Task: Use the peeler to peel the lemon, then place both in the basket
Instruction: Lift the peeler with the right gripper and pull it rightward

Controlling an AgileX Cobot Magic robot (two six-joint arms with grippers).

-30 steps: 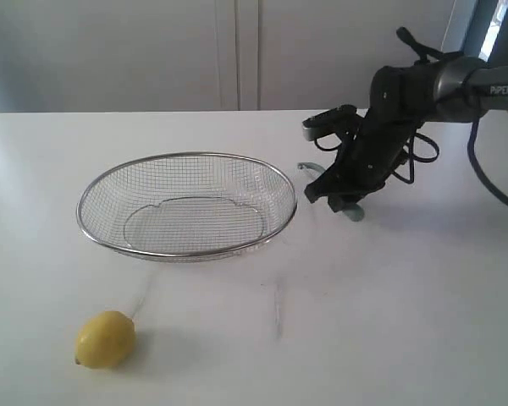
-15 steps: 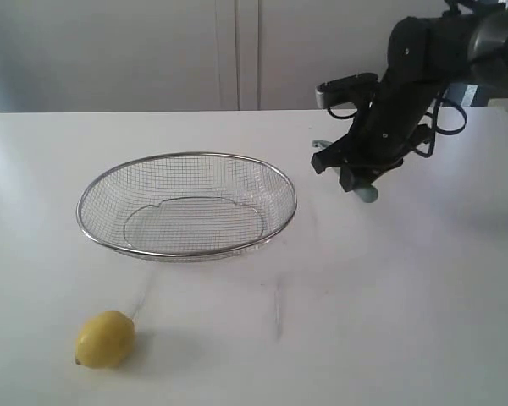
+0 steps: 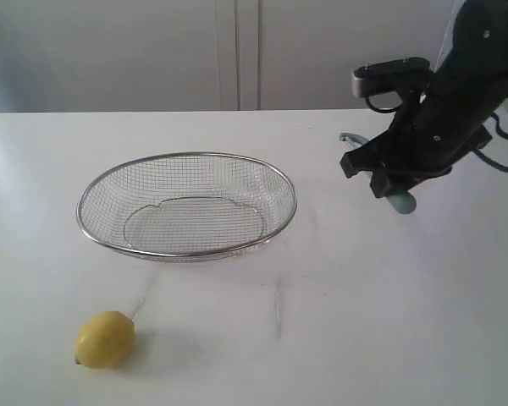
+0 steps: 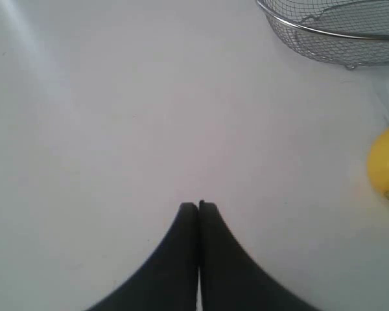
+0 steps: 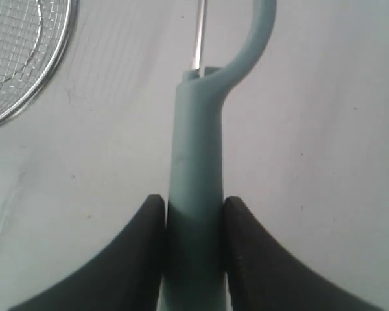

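The yellow lemon (image 3: 105, 339) lies on the white table near the front left; its edge also shows in the left wrist view as the lemon (image 4: 386, 162). The wire mesh basket (image 3: 281, 183) stands in the middle, with nothing in it. My right gripper (image 3: 391, 179) is lifted above the table to the right of the basket and is shut on the teal handle of the peeler (image 5: 196, 162); the handle's end (image 3: 401, 202) pokes out below the gripper. My left gripper (image 4: 198, 206) is shut with nothing in it, low over bare table, and does not show in the exterior view.
The basket's rim (image 4: 324, 32) shows at the edge of the left wrist view and its rim (image 5: 48, 61) in the right wrist view. A white wall with cabinet doors (image 3: 237, 51) stands behind the table.
My right arm has risen and moved right, away from the basket, carrying the peeler off the table. The lemon and basket have not moved.
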